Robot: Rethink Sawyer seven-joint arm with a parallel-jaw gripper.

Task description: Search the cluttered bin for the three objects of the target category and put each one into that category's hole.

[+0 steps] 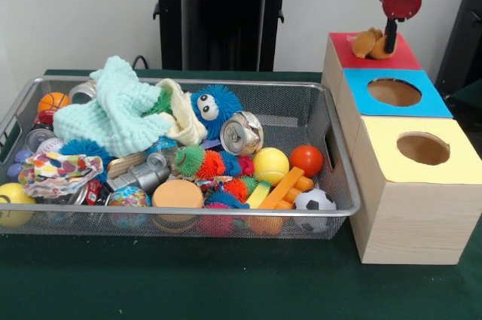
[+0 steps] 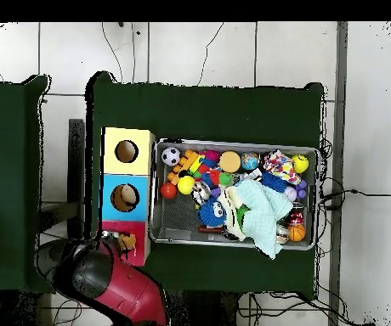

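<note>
where the front view looks across the table, the gripper (image 1: pixel 391 40) hangs over the red-topped box (image 1: pixel 373 60) at the far right, touching a tan plush toy (image 1: pixel 370 44) lying on that lid — whether its fingers pinch it, i cannot tell. nearer stand the blue-topped box (image 1: pixel 395 94) and yellow-topped box (image 1: pixel 422 150), holes open. the wire bin (image 1: pixel 173 222) left of them is heaped with balls, a crushed can (image 1: pixel 242 132) and a mint cloth (image 1: pixel 113 113).

from overhead, the arm (image 2: pixel 118 284) reaches the red-topped box (image 2: pixel 114 231) beside the bin (image 2: pixel 237 193) — the toy (image 2: pixel 127 243) sits there.

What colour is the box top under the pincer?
Red top, under the pincer; front view shows it best.
</note>
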